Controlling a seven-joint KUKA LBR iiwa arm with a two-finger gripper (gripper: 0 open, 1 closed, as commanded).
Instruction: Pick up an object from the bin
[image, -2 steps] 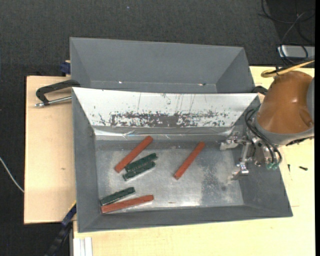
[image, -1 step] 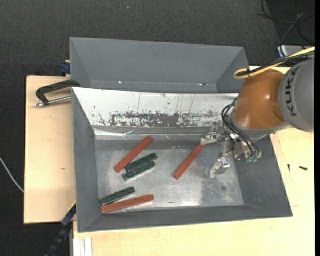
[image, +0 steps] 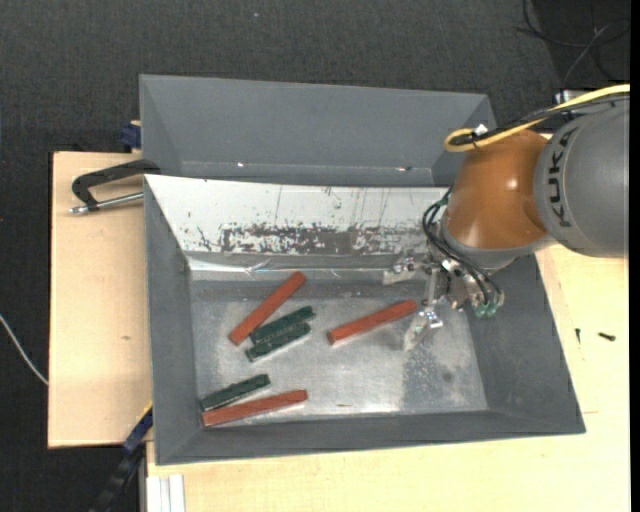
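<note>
Pincer (image: 432, 312) sits at the 3 o'clock end of the red bar (image: 372, 323), right of bin (image: 165, 330) centre. Can't tell how far it's open or whether it grips. Bar looks stiff, light, likely slick. Grip across the narrow width, mid-length.

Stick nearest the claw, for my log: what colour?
Red: the stick shows best in the camera view.

The gripper (image: 430, 318) hangs low in the grey bin (image: 165, 330), at the arm-side end of a red bar (image: 370, 323), perhaps touching it. Other red and green bars (image: 280, 328) lie farther off.
</note>
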